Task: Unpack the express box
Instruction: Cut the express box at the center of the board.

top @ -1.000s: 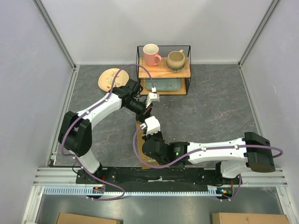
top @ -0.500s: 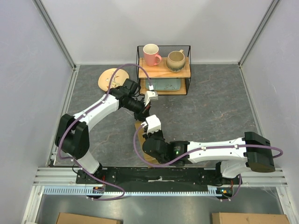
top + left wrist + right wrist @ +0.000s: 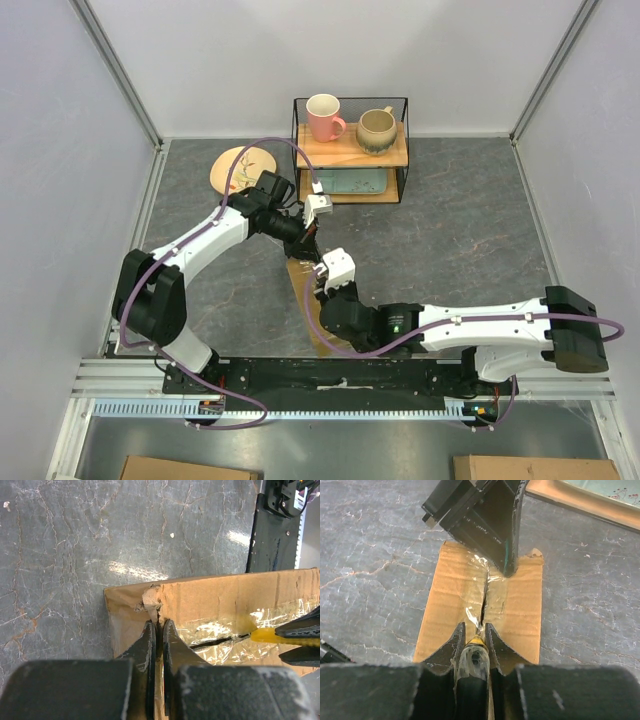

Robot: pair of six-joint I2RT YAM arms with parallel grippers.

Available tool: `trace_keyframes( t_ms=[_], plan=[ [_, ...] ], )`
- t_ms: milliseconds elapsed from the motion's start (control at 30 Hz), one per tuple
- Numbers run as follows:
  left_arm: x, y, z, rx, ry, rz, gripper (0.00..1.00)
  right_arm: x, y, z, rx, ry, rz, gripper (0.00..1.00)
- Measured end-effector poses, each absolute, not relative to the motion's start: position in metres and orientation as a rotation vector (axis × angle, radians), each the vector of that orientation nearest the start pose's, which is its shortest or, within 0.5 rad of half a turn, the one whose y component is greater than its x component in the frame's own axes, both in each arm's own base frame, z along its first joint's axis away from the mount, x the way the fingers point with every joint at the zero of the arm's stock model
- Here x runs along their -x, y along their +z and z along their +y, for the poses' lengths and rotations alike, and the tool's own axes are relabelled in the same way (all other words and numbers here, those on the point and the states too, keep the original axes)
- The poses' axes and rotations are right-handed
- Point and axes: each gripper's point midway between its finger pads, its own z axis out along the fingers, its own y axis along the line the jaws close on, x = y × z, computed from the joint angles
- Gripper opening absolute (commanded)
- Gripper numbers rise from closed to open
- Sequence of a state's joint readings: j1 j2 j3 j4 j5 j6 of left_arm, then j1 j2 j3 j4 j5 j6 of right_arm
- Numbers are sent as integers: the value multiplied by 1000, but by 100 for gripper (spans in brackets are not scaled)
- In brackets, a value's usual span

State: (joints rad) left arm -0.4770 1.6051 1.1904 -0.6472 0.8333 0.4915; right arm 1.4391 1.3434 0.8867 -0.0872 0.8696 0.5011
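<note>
pressing express box (image 3: 210, 600) end, left tool (image 3: 159, 627) shut; right tool (image 3: 474, 630) grips yellow cutter (image 3: 476, 641) on box top.

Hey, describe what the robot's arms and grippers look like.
The left arm and right arm have white links, black joints and a purple cable looped alongside. The right one shows a small green light. The jaws are black, tapered and scuffed.

Nothing readable from where I'm at, honestly. The top of the box (image 3: 450, 605) is just plain brown cardboard with clear tape (image 3: 215, 630) over the seam, no print showing. The little stickers (image 3: 207, 406) down on my arm bases are way too small to make out.
</note>
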Motion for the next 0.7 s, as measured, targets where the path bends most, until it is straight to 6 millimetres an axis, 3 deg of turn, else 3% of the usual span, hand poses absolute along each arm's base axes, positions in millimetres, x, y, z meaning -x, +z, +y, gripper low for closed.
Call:
trace_keyframes(
  t_ms=[700],
  plan=[
    [-258,134,-263,-1368,-1046,2014,2,-130,180,329,529,384,1959,1]
  ],
)
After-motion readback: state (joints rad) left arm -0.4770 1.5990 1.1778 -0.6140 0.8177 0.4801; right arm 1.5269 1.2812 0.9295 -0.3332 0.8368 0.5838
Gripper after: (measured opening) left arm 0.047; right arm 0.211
